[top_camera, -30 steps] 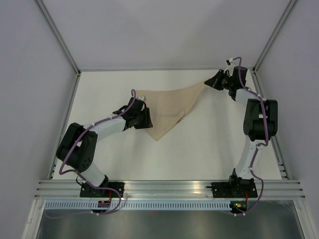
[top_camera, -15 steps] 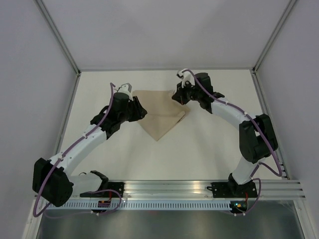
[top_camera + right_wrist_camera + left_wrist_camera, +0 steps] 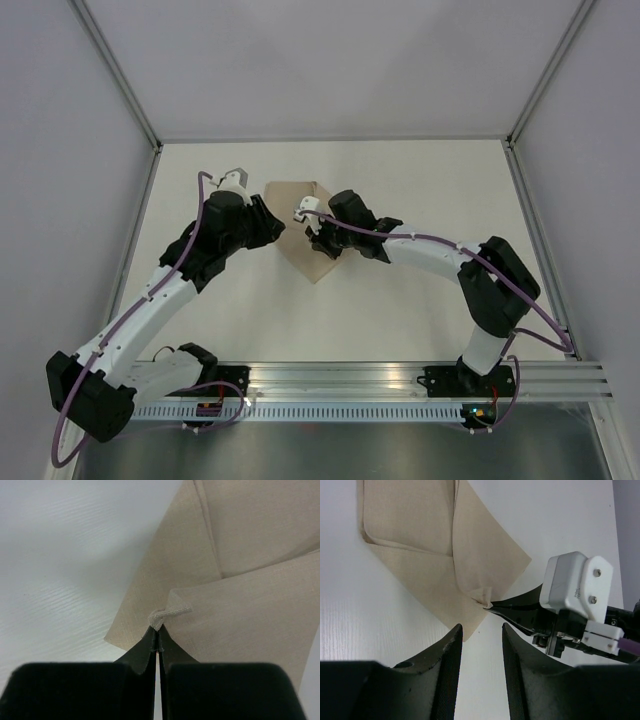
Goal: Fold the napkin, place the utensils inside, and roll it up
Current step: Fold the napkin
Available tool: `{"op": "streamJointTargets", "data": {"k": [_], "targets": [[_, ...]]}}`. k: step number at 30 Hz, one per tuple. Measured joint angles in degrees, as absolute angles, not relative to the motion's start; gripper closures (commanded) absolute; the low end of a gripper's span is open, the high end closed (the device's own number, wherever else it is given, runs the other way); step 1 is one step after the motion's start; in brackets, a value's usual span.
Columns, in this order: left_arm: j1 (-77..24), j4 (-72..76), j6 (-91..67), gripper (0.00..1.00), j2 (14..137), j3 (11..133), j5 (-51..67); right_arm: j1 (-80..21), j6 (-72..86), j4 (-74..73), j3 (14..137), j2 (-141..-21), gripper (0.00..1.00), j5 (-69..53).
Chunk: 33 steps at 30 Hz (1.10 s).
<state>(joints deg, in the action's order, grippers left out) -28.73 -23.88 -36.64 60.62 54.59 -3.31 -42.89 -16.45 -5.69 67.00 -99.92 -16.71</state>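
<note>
Top external view: the beige napkin (image 3: 296, 212) lies partly folded on the white table (image 3: 420, 190), left of centre and towards the far side.
Right gripper (image 3: 158, 630): jaws pressed together, pinching one napkin corner.
Left gripper (image 3: 481, 628): jaws apart, holding nothing, beside the napkin's left edge.

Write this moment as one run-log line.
stage: folding | napkin: partly folded | right fingers: shut on napkin corner | left fingers: open, empty, above napkin edge
</note>
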Motion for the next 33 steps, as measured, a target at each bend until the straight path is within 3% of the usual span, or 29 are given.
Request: {"op": "streamJointTargets", "data": {"k": [10,16,20,33], "targets": [[-28.7,-25.0,-36.8,0.58,59.8,54.6,-4.1,-46.1,-19.6,-6.1,65.7,-102.1,0.98,-13.8],[-28.7,-25.3,-36.8,0.57,59.8,54.6,-4.2,-47.3,-20.0,-6.5,64.9,-104.2,0.93,-13.5],[-28.7,-25.3,-36.8,0.57,59.8,54.6,-4.2,-47.4,-19.9,-6.9,64.9,-105.0,0.8,-13.6],[-28.7,-25.3,-36.8,0.54,58.3,54.6,-4.2,-47.4,-19.7,-11.6,65.2,-105.1,0.54,-18.6]]}}
